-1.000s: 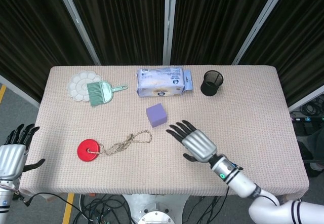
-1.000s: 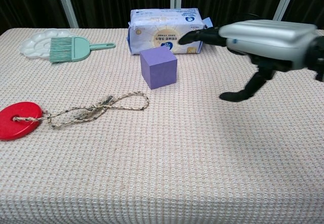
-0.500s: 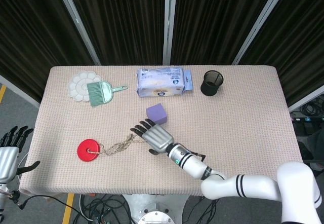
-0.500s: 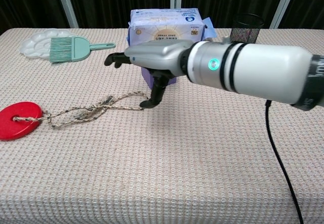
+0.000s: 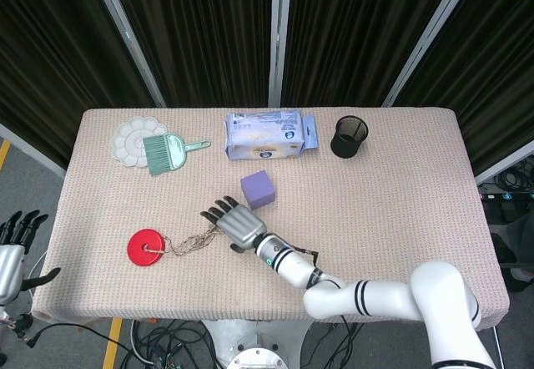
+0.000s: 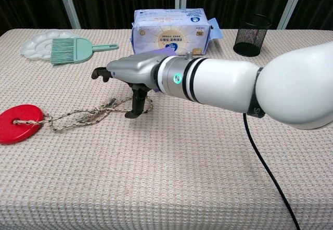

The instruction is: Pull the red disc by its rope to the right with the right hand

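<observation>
A red disc (image 5: 146,245) (image 6: 18,123) lies flat near the table's front left, with a braided rope (image 5: 190,241) (image 6: 83,114) trailing from it to the right. My right hand (image 5: 231,221) (image 6: 125,73) hovers over the rope's looped right end, fingers spread and pointing left, thumb down beside the loop. It holds nothing that I can see. The loop end is partly hidden behind the hand. My left hand (image 5: 12,249) hangs off the table's left edge, fingers apart and empty.
A purple cube (image 5: 258,189) sits just behind my right hand. Along the back stand a white palette (image 5: 133,140), a green dustpan brush (image 5: 168,152) (image 6: 74,50), a tissue pack (image 5: 269,135) (image 6: 171,30) and a black mesh cup (image 5: 350,136) (image 6: 252,27).
My right hand has swept left across the table from the centre right, past the cube, and now sits over the rope's loop. The disc and rope have not moved.
</observation>
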